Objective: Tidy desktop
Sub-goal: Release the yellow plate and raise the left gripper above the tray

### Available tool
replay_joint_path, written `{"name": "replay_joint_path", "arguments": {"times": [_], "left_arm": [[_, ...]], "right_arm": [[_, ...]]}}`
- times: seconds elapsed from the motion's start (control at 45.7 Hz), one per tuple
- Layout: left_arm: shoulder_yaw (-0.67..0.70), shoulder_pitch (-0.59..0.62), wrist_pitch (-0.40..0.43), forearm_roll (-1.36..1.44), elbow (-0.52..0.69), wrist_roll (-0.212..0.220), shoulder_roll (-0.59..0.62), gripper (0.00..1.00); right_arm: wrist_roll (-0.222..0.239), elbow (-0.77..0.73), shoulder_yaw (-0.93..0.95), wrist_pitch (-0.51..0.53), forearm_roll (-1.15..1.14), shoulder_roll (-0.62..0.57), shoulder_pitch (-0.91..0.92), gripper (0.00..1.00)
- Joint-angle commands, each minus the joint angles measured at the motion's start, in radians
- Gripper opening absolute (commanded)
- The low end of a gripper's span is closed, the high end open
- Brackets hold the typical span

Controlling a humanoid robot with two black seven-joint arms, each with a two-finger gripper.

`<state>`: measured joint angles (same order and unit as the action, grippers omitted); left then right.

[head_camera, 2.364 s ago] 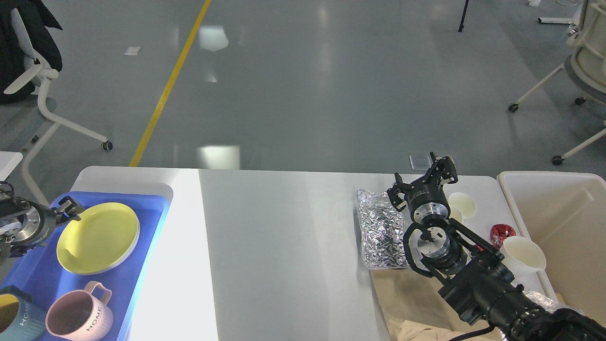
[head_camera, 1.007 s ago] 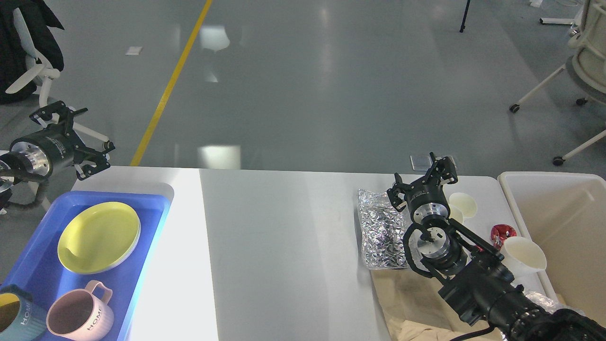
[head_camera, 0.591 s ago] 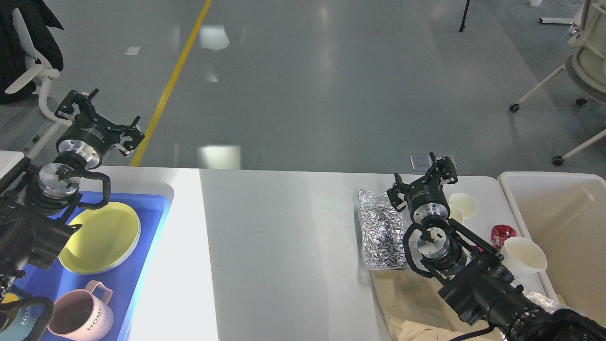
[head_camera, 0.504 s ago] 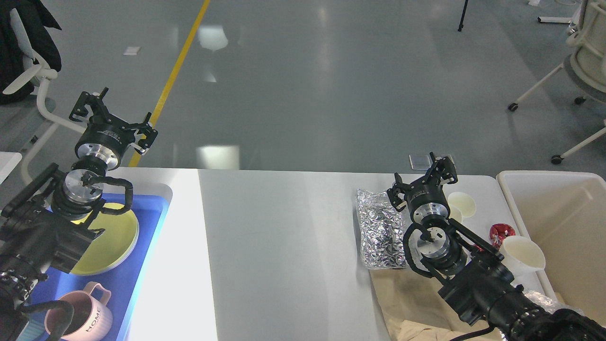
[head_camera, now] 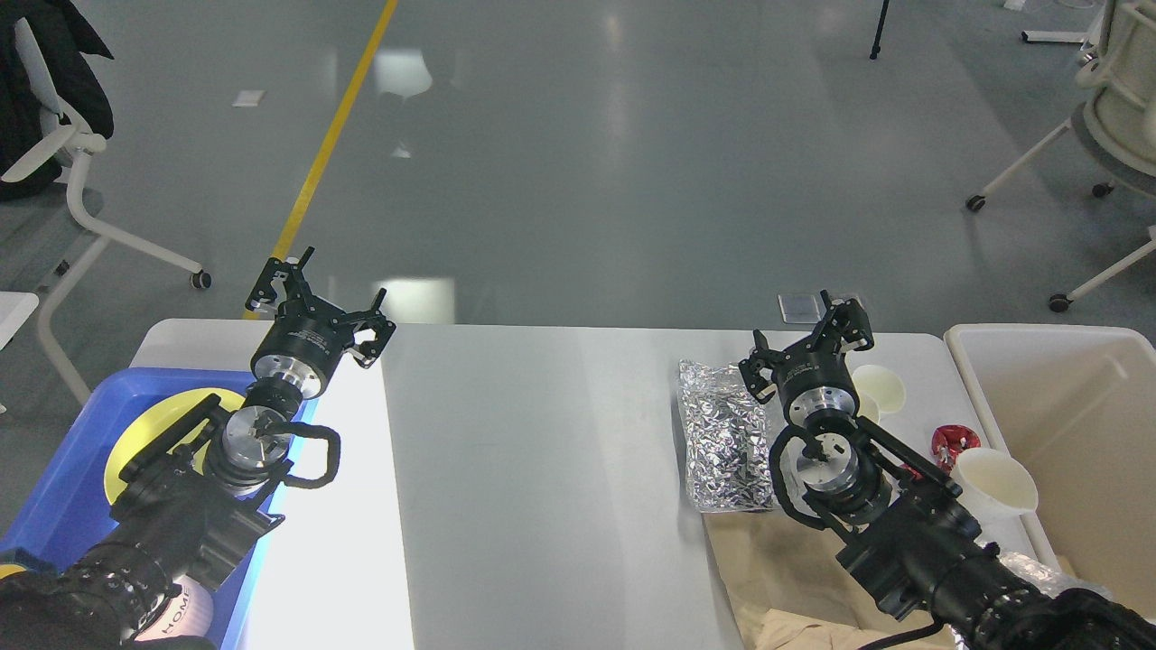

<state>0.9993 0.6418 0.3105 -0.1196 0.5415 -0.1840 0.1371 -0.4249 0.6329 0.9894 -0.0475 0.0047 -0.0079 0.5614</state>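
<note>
Swinging in from the blue plastic tray (head_camera: 63, 469), my left gripper (head_camera: 316, 293) now hovers, fingers spread wide and empty, over the wide matte white-grey desktop (head_camera: 542, 451). My right gripper (head_camera: 808, 338), unmoved, hangs open beside the crinkled silver foil bag (head_camera: 722, 433), likely light and slippery; best pinched at an edge.

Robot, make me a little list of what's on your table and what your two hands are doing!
left gripper: open, empty, raised over the far left of the desktop
right gripper: open, empty, raised by the foil bag
blue tray: yellow plate in it, pink mug partly hidden by my arm
right side: white cups, red thing
beige bin: beside the desktop
</note>
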Motion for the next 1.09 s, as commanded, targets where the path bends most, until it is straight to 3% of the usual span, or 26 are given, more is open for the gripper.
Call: {"name": "replay_joint_path", "arguments": {"times": [0.0,1.073], "left_arm": [[-0.007,0.004,0.039,0.028,-0.034,0.006,-0.001,0.98],[0.013,0.001,0.048,0.020,-0.046,-0.006,-0.010,0.98]], "right_arm": [[0.000,0.001,0.000,0.000,0.000,0.000,0.000,1.00],[0.000,-0.002,0.000,0.001,0.000,0.000,0.002,1.00]]}}
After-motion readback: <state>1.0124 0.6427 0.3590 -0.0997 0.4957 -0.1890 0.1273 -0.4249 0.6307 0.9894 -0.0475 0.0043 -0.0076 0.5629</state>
